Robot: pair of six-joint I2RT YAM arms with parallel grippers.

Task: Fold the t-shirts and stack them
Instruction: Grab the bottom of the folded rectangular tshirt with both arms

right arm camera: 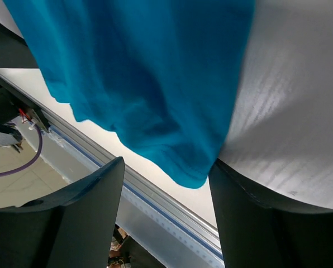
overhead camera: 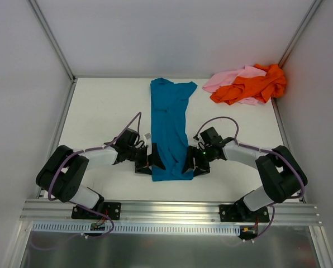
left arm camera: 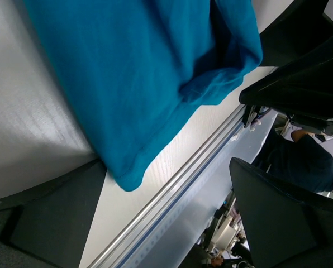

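The teal-blue t-shirt (overhead camera: 169, 131) lies folded into a long narrow strip down the middle of the table. My left gripper (overhead camera: 147, 164) is low at the strip's near left corner, open, with the cloth's corner (left arm camera: 124, 178) by one finger (left arm camera: 55, 218). My right gripper (overhead camera: 191, 166) is at the near right corner, its jaws apart around the hem corner (right arm camera: 189, 176), which lies against one finger (right arm camera: 250, 223). The orange t-shirt (overhead camera: 250, 86) and the pink t-shirt (overhead camera: 231, 77) lie crumpled together at the back right.
White walls enclose the table on the left, back and right. An aluminium rail (overhead camera: 172, 209) runs along the near edge, close behind both grippers. The right arm's dark body (left arm camera: 300, 84) shows across the shirt in the left wrist view.
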